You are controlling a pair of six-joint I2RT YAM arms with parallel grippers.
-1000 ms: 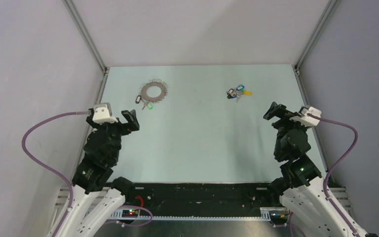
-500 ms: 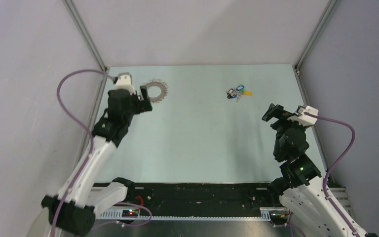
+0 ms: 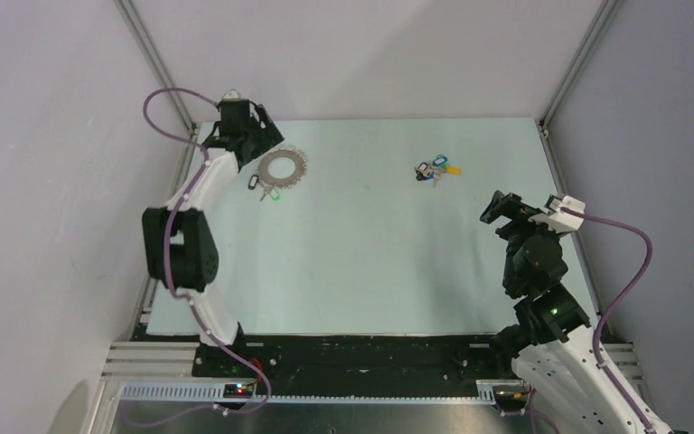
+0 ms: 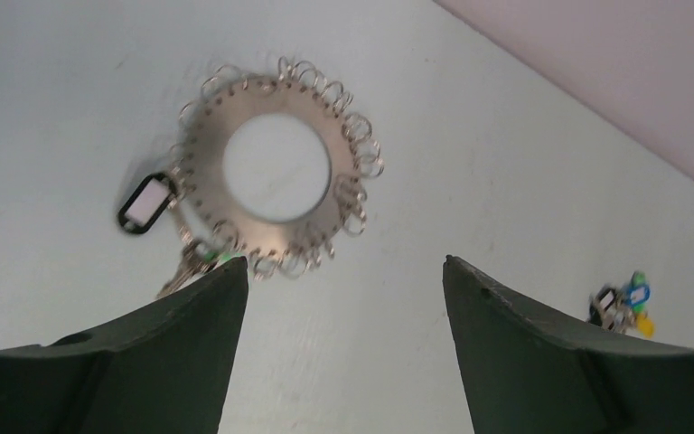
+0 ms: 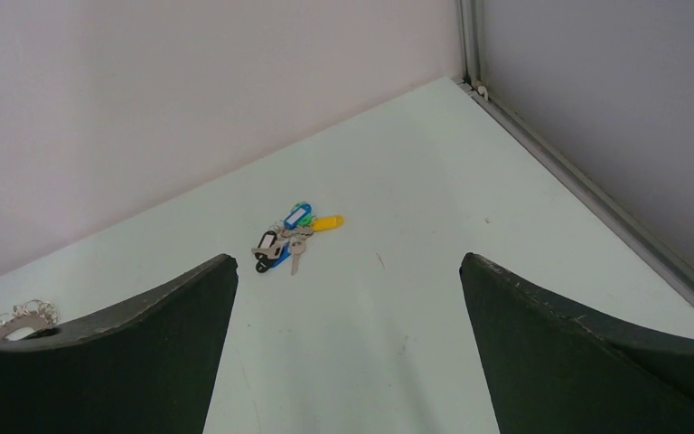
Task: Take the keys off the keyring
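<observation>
The keyring (image 3: 282, 167) is a big silvery ring rimmed with small wire loops, lying flat at the back left of the table. Two keys hang off its near-left rim: a dark-and-whitish head (image 3: 253, 183) and a green head (image 3: 273, 194). My left gripper (image 3: 267, 140) hovers open just behind the ring, near the back left corner. In the left wrist view the keyring (image 4: 262, 98) lies beyond the open left gripper (image 4: 343, 262), with the dark-and-whitish key (image 4: 145, 203) at its left and the green key (image 4: 226, 258) mostly hidden by the left fingertip. My right gripper (image 3: 499, 208) is open and empty, far right.
A small bunch of blue and yellow-headed keys (image 3: 436, 170) lies at the back right, also seen ahead of the right gripper (image 5: 348, 258) as the bunch (image 5: 289, 237). Grey walls and metal frame rails (image 3: 547, 117) bound the table on three sides.
The left arm has stretched out from near its base to the back left corner, passing over the keyring. The right arm has stayed in place.
</observation>
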